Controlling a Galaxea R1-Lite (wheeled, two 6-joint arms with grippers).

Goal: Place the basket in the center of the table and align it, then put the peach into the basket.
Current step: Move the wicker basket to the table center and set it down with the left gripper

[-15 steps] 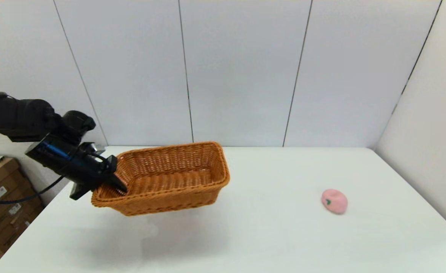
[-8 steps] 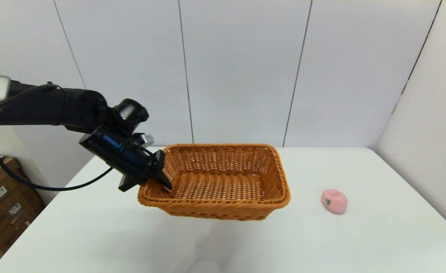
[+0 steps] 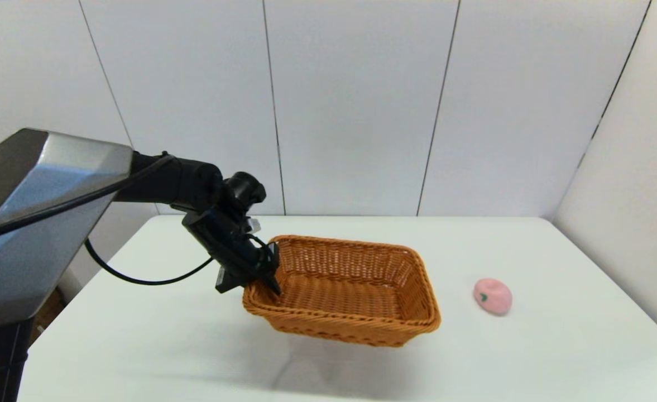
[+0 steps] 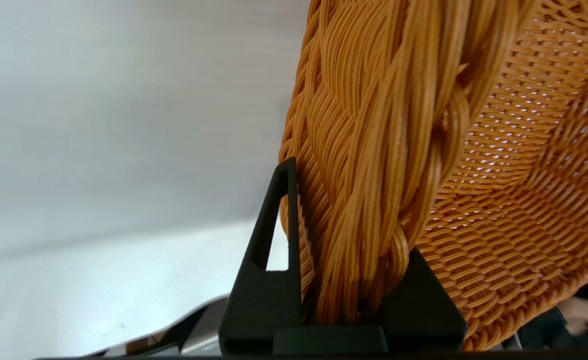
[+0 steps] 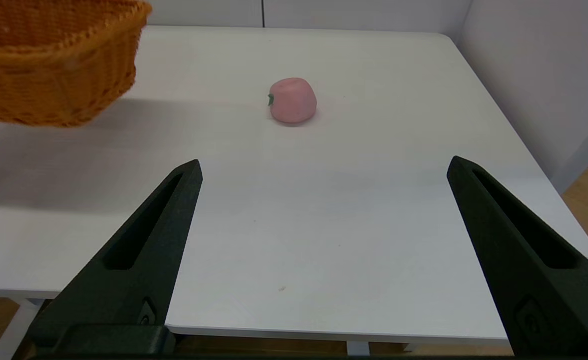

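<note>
While clamped in left claw [image 3: 267, 279], basket [image 3: 356, 290] above table [image 3: 529, 357]

**White table, one thing on it**

From my seat I see the table [image 3: 361, 368], plain white with rounded corners. Only the peach [image 3: 493, 296] sits directly on it, over on my right side, green mark facing left.

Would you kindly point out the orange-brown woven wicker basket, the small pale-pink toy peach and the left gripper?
Orange-brown woven wicker basket [image 3: 350, 293]: head view, on its woven floor.
Small pale-pink toy peach [image 3: 493, 296]: head view, mid-body.
Left gripper [image 3: 268, 283]: head view, between fingertips clamped on the basket's rim.
</note>
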